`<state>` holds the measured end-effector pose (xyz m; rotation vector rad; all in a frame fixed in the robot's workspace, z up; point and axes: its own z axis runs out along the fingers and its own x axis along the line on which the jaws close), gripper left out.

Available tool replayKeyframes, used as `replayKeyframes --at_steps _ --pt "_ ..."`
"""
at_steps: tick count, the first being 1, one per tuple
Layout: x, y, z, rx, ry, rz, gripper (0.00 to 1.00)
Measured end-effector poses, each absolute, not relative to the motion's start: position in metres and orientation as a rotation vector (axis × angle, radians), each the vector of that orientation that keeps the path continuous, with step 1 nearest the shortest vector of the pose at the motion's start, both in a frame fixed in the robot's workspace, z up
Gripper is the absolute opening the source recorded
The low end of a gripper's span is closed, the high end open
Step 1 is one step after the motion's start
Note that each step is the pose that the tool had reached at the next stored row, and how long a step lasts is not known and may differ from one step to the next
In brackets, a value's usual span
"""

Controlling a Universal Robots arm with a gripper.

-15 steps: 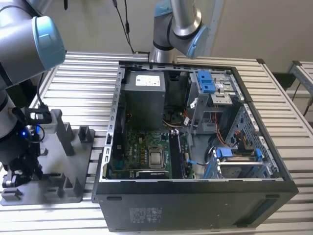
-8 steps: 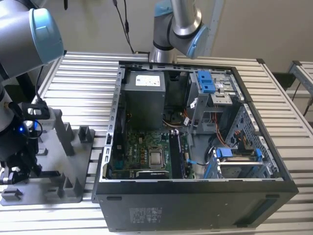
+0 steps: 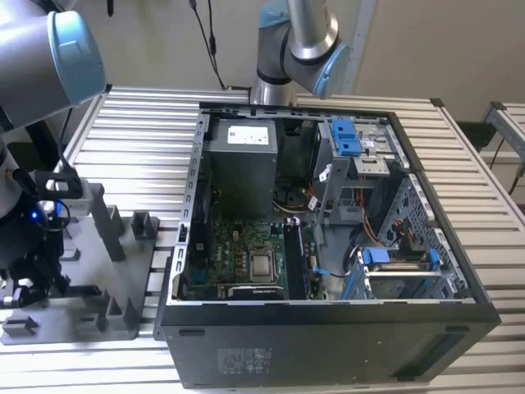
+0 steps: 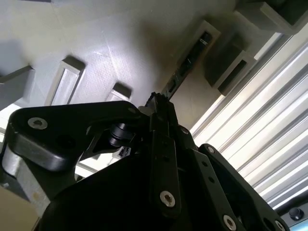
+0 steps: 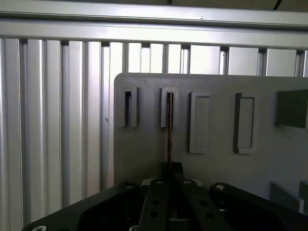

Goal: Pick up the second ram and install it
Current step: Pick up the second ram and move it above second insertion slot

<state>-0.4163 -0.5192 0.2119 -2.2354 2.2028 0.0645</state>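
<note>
Pick-up in hand: claw (image 5: 170, 168) clenched on the second ram (image 5: 170, 126) (far end in the holder tray's (image 5: 216, 168) slot ahead), which wants a straight, square pull.

Table (image 3: 139, 123): bare metal slats, ribbed, bright sheen.
Tray (image 5: 144, 139): grey plastic, matt, faintly lined.
Gripper (image 5: 170, 175): black, satin finish, shiny screw heads.
Ram stick (image 4: 185, 65): dark board, slight gloss.
Computer case (image 3: 328, 345): dark painted metal, matt.

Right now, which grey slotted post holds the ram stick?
The second grey post from the tray's slat-side edge: the thin dark ram stick stands edge-on in its slot, unlike the others.
</note>
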Motion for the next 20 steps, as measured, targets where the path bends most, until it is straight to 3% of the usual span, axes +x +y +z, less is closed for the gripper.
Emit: replayKeyframes --at_steps 20 --pt "-0.416 -0.519 0.241 -2.235 2.203 0.064 0.14"
